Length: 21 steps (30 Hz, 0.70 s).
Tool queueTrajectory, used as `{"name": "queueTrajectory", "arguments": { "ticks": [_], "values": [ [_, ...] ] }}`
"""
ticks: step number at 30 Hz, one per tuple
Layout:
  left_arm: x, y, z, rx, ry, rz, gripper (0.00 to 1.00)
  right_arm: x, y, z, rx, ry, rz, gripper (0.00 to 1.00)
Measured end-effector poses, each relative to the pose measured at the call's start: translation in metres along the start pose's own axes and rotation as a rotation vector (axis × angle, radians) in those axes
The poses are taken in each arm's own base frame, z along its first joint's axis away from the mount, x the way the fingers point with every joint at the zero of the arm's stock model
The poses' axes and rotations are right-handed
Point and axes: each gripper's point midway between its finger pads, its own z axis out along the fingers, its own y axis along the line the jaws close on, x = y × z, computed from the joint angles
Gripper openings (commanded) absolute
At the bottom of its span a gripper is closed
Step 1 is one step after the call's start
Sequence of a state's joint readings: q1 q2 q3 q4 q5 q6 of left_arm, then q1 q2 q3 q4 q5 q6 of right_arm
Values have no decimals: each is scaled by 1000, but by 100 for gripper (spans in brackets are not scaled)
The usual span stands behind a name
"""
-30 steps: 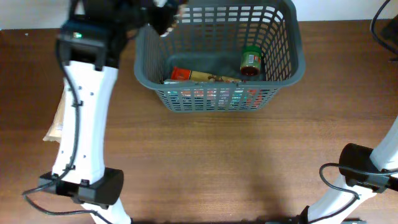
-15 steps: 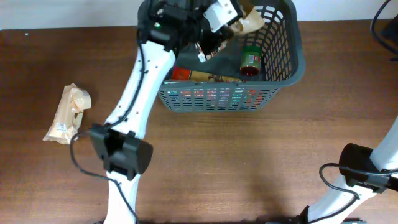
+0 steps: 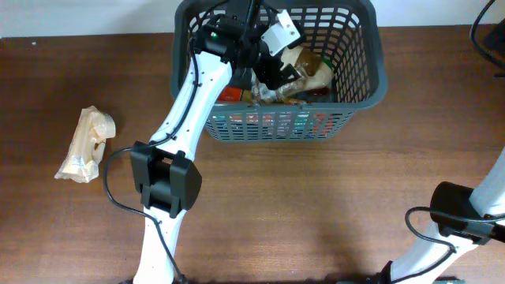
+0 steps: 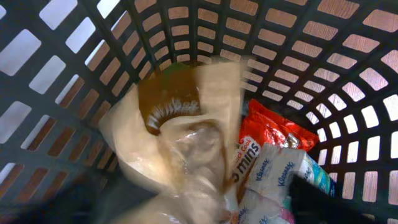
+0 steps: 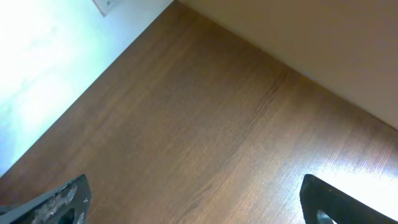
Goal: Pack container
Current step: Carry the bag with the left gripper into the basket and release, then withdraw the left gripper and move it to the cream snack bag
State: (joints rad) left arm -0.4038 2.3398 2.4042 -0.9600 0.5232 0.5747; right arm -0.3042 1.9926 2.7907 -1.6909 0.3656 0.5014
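Observation:
The container (image 3: pixel 272 124), a dark grey lattice basket, stands at the table's far middle. My left gripper (image 3: pixel 275 66) reaches down inside it, and its jaws stand open. A tan plastic bag (image 3: pixel 306 69) of bread lies loose just below the fingers, on top of the other groceries. In the left wrist view the bag (image 4: pixel 177 140) is blurred against the container wall (image 4: pixel 68 81), and the left gripper (image 4: pixel 186 211) is spread on either side of it. My right gripper (image 5: pixel 196 205) is open over bare wood, holding nothing.
A red snack packet (image 4: pixel 273 134) and a Kleenex pack (image 4: pixel 280 183) lie in the basket beside the bag. A second bread bag (image 3: pixel 87 144) lies on the table at the left. The right arm's base (image 3: pixel 459 221) is at the near right corner.
The left arm swung from the far left into the basket carrying the tan bag. Its jaws have opened and the bag has dropped onto the groceries. The right arm has not moved.

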Motion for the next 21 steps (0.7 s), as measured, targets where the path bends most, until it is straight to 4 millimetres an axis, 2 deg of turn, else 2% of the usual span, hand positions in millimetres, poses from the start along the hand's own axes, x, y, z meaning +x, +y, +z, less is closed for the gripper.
{"name": "queueTrajectory", "arguments": {
  "ticks": [8,10,12,14,17,18,19,20,21],
  "values": [
    [0,2,-3,-10,9,-43,99,0,0,0,0,0,0,99],
    [-6,11,-13,-63,6,-60,99,0,0,0,0,0,1,99],
    [-15,28,-36,-149,-4,-88,99,0,0,0,0,0,0,99],
    [-25,50,-77,-271,-30,-139,99,0,0,0,0,0,1,99],
    [-29,81,-174,-503,-69,-275,99,0,0,0,0,-1,1,99],
    [-20,86,-216,-597,-64,-349,99,0,0,0,-1,-1,1,99],
    [-13,87,-236,-641,-57,-386,99,0,0,0,0,0,0,99],
    [8,87,-272,-728,-11,-475,99,0,0,0,-1,-1,1,99],
    [23,86,-294,-787,16,-531,99,0,0,0,0,0,0,99]
  ]
}}
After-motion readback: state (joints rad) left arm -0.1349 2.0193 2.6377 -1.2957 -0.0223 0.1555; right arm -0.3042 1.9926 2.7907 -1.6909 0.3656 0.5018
